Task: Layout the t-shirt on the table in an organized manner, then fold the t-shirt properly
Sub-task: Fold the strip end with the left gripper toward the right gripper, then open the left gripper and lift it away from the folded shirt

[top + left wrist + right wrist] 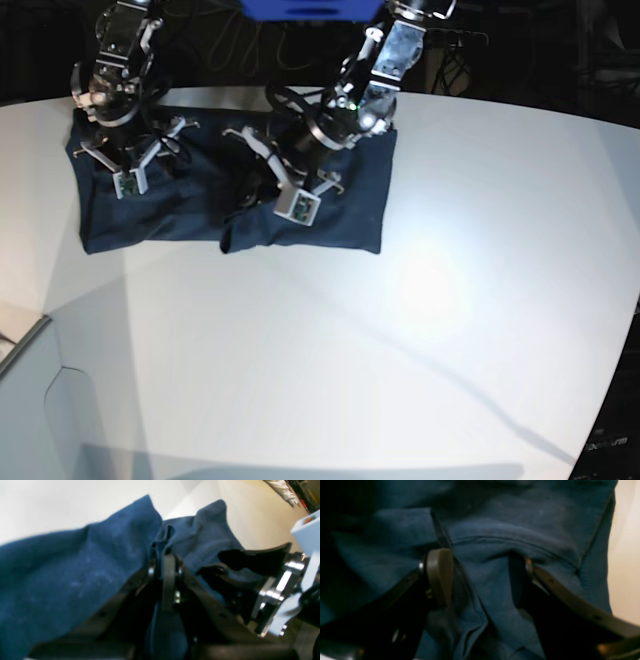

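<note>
The dark navy t-shirt [340,190] lies spread along the back of the white table [400,330], with a bunched ridge near its middle. My left gripper [166,555] is shut on a pinched fold of the t-shirt [75,575], which rises to the fingertips; in the base view the left gripper [250,185] sits mid-shirt. My right gripper [480,580] stands open, its fingers [440,577] pressed down onto the t-shirt [495,542] on either side of a stitched hem. In the base view the right gripper [125,160] is over the shirt's left end.
The two arms stand close together over the shirt; the other arm's black jaws and metal wrist [275,585] show at the right of the left wrist view. A pale box [30,400] sits at the front left. Dark cables and a blue block [300,8] lie behind the table.
</note>
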`<state>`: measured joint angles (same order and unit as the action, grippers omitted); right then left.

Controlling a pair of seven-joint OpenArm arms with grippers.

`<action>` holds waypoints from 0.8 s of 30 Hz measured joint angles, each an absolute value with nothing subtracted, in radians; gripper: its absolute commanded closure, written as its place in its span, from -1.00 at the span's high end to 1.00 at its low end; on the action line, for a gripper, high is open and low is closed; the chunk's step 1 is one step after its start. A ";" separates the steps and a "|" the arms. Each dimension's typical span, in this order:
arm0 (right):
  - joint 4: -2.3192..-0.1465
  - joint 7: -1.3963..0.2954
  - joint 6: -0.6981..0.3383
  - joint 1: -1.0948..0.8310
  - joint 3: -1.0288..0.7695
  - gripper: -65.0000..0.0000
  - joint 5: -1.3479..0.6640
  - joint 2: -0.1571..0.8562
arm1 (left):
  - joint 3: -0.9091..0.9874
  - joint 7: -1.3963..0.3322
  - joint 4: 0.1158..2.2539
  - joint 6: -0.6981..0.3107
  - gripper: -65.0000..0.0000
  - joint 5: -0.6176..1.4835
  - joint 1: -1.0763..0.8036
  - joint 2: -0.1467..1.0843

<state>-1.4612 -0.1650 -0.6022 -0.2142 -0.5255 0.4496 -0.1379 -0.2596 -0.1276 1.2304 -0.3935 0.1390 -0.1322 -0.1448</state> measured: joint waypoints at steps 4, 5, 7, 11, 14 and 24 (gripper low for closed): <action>-1.461 -0.165 -0.602 -0.214 -0.525 0.09 0.449 -0.138 | -0.277 -0.128 1.172 -0.395 -1.00 0.141 -0.117 -0.146; -1.461 -0.165 -0.602 -0.214 -0.525 0.09 0.449 -0.138 | -0.277 -0.131 1.160 -0.396 -1.00 0.142 -0.116 -0.144; -1.461 -0.165 -0.602 -0.215 -0.526 0.09 0.450 -0.138 | -0.278 -0.139 1.139 -0.397 -0.99 0.142 -0.115 -0.145; -1.462 -0.160 -0.602 -0.214 -0.527 0.09 0.449 -0.138 | -0.279 -0.137 1.134 -0.396 -0.66 0.143 -0.099 -0.144; -1.479 -0.172 -0.603 -0.203 -0.533 0.10 0.451 -0.139 | -0.279 -0.138 1.141 -0.396 -0.11 0.142 -0.102 -0.145; -1.638 -0.172 -0.602 -0.175 -0.534 0.24 0.450 -0.144 | -0.276 -0.131 1.367 -0.404 0.49 0.149 -0.129 -0.120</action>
<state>-1.6379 -0.1719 -0.6022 -0.1753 -0.5343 0.4500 -0.1436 -0.2756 -0.1310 1.3674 -0.4042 0.1493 -0.1287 -0.1200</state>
